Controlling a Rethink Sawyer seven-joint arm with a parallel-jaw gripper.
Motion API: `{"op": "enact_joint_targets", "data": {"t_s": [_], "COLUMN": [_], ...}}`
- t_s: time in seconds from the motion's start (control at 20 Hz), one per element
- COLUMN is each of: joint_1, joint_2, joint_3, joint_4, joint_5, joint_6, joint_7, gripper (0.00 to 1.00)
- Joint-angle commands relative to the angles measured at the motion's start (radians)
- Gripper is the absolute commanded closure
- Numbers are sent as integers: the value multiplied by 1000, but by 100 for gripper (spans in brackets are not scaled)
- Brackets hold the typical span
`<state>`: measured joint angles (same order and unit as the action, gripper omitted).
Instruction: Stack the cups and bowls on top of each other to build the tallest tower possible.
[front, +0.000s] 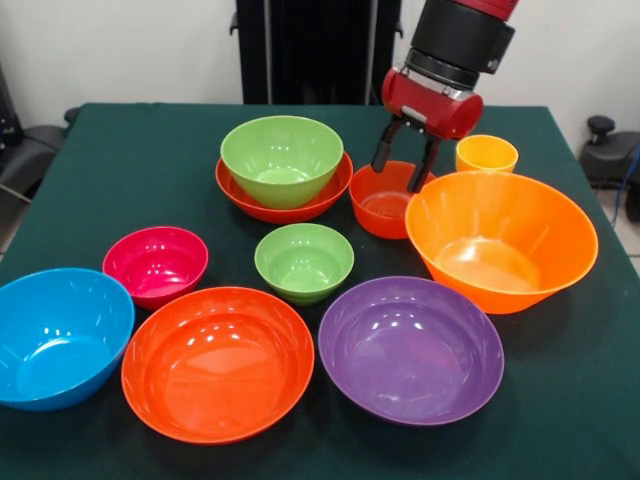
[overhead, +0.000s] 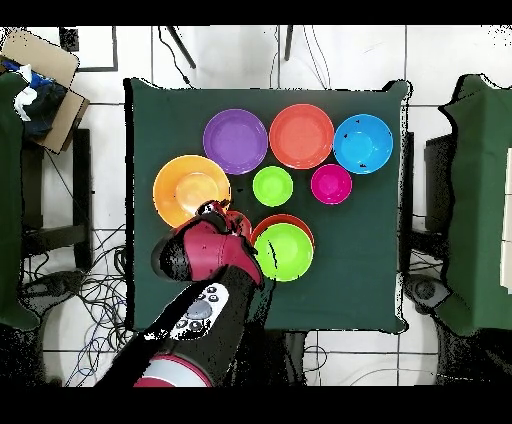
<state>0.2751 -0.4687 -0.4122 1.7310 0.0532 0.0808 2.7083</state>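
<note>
My gripper (front: 405, 165) is open, fingers pointing down at the far rim of the small red-orange bowl (front: 385, 205); I cannot tell whether it touches the rim. The yellow-orange cup (front: 486, 153) stands just right of it. The large orange bowl (front: 500, 240) sits on the table in front of the cup, also in the overhead view (overhead: 185, 190). The tower is a medium lime green bowl (front: 282, 158) nested in a wide red-orange bowl (front: 240, 192), also seen from overhead (overhead: 284, 250). In the overhead view my arm hides the small bowl and the cup.
Standing singly on the green table (front: 120, 160): a small lime green bowl (front: 304, 262), a magenta bowl (front: 155, 265), a blue bowl (front: 60, 335), a large red-orange bowl (front: 217, 362) and a purple bowl (front: 410, 350). Black equipment stands beside the table.
</note>
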Motion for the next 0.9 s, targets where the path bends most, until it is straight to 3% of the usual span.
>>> {"op": "enact_joint_targets", "data": {"t_s": [0.05, 0.55, 0.9], "joint_1": [27, 58, 58], "joint_2": [51, 57, 120], "joint_3": [144, 139, 115], "joint_4": [-21, -45, -70], "joint_5": [20, 85, 85], "joint_6": [102, 138, 81], "joint_7": [53, 84, 70], "gripper": [0, 0, 0]}}
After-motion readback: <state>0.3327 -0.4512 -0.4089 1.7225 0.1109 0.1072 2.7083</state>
